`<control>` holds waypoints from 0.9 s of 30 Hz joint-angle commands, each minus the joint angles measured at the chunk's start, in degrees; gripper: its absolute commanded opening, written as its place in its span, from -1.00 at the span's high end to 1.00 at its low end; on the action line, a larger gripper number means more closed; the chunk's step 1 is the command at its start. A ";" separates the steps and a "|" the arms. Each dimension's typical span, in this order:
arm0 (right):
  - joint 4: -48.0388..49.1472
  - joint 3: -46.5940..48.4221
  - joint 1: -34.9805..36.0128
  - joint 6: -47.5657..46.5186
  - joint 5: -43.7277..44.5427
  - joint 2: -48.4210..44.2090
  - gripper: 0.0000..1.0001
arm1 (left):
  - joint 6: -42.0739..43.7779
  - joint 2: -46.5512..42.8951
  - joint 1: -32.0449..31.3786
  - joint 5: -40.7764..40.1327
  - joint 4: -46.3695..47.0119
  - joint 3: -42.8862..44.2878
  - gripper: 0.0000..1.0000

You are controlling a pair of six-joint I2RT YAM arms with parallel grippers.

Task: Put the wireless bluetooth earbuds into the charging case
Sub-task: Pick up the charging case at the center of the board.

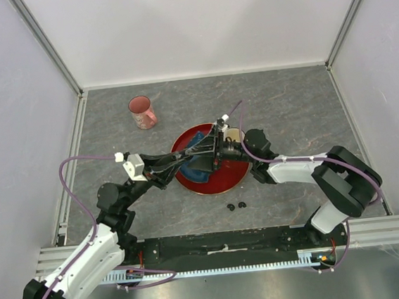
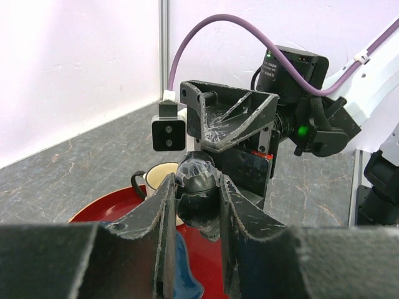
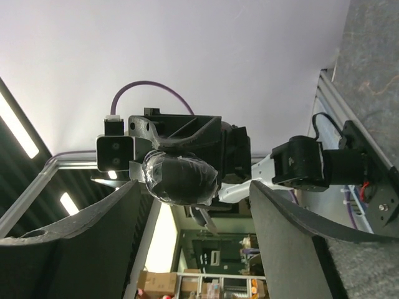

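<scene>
My left gripper [image 2: 198, 182] is shut on a black oval charging case [image 2: 201, 171] wrapped in clear tape and holds it above the red plate [image 1: 225, 181]. In the top view it [image 1: 215, 145] meets my right gripper [image 1: 228, 137] over the plate. My right gripper [image 3: 194, 185] is open, its fingers [image 3: 112, 218] on either side of the case [image 3: 181, 179] without touching it. Two tiny black earbuds [image 1: 230, 206] [image 1: 242, 205] lie on the table just in front of the plate. No other earbuds are in view.
A white cup with a black handle [image 2: 153, 177] stands on the plate's far side, right behind the grippers. A blue piece [image 1: 202, 166] lies on the plate under my right gripper. A pink mug [image 1: 141, 112] stands at the back left.
</scene>
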 commanded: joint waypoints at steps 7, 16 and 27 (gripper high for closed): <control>13.59 1.67 2.49 5.72 1.19 3.12 -0.47 | 1.92 0.42 -0.34 1.65 3.17 0.32 0.95; 13.24 0.87 2.49 5.20 4.53 3.38 -0.47 | 1.57 0.51 -0.34 4.37 3.17 0.76 0.95; 4.81 1.84 2.49 -0.16 4.80 -0.39 0.10 | 1.75 -0.02 -0.34 2.62 2.81 0.24 0.95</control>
